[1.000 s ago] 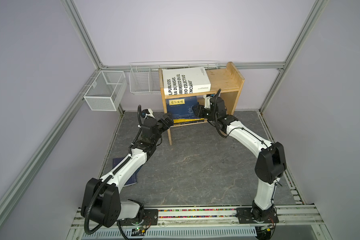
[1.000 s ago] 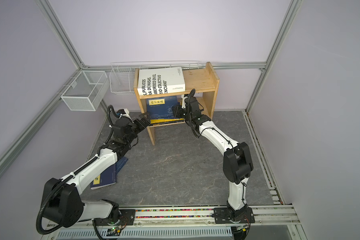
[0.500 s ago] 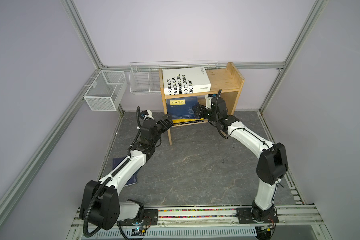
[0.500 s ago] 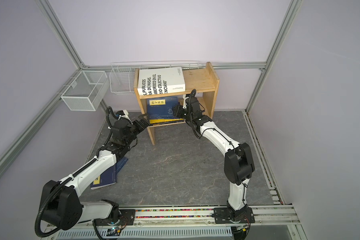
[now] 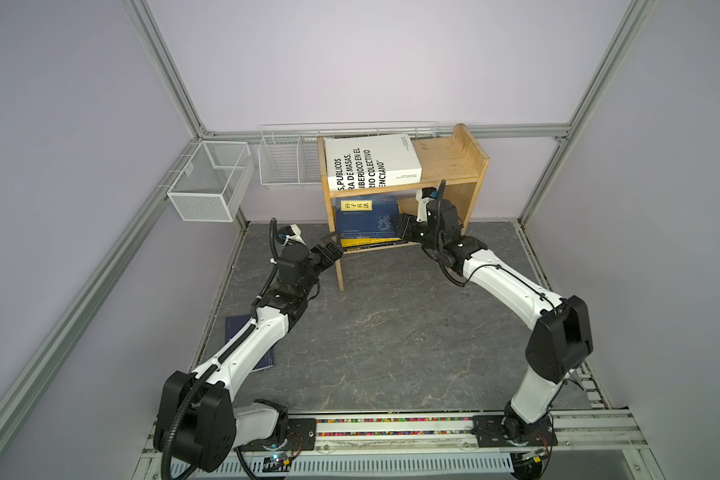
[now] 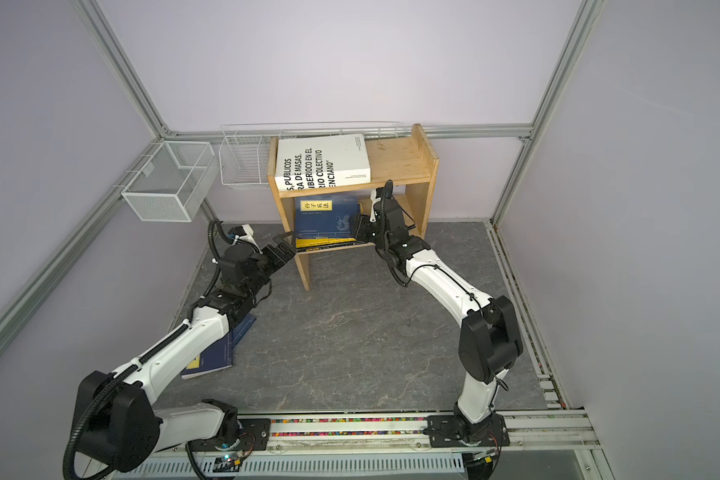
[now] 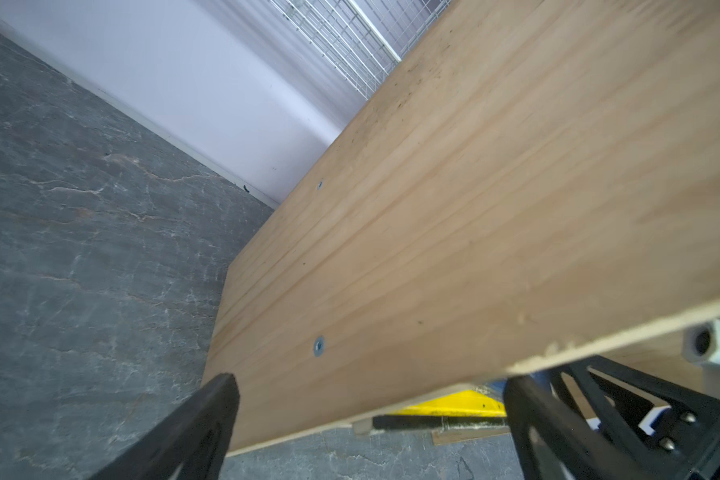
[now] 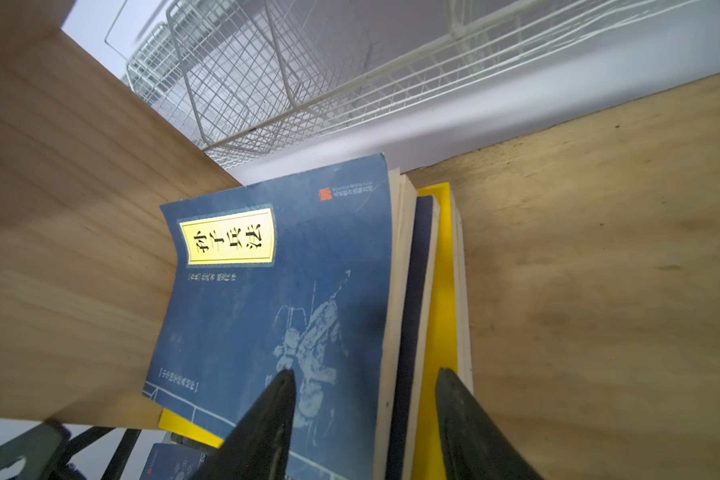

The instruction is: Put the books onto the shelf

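- Since a second ago, the left arm has eased slightly back from the shelf (image 5: 445,162), and the right gripper (image 8: 364,374) has spread wider while staying at the lower tier.
- We see the right jaws parted astride the near edge of the book stack. They look loosened rather than clamped.
- We see the left gripper (image 7: 371,384) spread wide and empty, its jaws straddling the front edge of the shelf's side panel (image 7: 433,208).
- Risk: the top navy book (image 8: 275,299) sits tilted, a corner of its cover curled against the side panel. If the right jaws catch that cover as they withdraw, we judge the stack could slide forward off the tier.
- Risk: a sideways move by the left jaws would knock the panel. That could shake the thick white book (image 5: 371,162), which lies askew at the top tier's front edge.
- Risk: the last two navy books lie on the bench (image 5: 391,332), partly under the left arm and awkward to reach.
- Count of books we can see: seven.
  - One white book is on the top tier.
  - Four are stacked on the lower tier: the tilted navy book, a second navy book (image 8: 416,291), a yellow book (image 8: 441,291) and a black book (image 7: 408,422).
  - Two navy books are on the bench.
- Also counted: one shelf, two arms and two white wire baskets (image 5: 208,187).
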Controlling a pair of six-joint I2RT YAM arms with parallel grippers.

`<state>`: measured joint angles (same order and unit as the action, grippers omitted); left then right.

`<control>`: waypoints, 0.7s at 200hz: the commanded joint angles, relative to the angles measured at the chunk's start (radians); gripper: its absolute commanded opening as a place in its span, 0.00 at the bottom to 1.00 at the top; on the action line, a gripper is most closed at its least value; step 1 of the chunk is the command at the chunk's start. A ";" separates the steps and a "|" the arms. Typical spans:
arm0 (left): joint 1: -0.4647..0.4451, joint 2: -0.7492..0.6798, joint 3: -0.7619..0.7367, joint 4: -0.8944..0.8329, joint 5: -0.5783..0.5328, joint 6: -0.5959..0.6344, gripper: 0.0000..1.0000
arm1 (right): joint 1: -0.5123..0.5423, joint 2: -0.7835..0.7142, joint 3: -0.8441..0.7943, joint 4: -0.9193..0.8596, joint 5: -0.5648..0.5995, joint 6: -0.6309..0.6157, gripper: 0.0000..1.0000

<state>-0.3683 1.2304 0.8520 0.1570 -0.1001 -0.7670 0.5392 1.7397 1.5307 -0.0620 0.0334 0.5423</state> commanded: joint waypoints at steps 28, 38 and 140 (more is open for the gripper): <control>0.195 -0.141 -0.165 -0.263 -0.179 -0.110 0.99 | 0.028 -0.188 -0.106 0.009 0.008 -0.074 0.66; 0.263 -0.153 -0.190 -0.305 -0.183 -0.139 0.99 | 0.043 -0.217 -0.127 -0.012 0.004 -0.095 0.70; 0.733 0.007 -0.277 -0.246 -0.149 -0.173 0.99 | 0.149 -0.491 -0.442 -0.126 -0.007 -0.072 0.88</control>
<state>0.3233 1.1992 0.5747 -0.1349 -0.2611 -0.9432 0.6727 1.3075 1.1412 -0.1486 0.0151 0.4591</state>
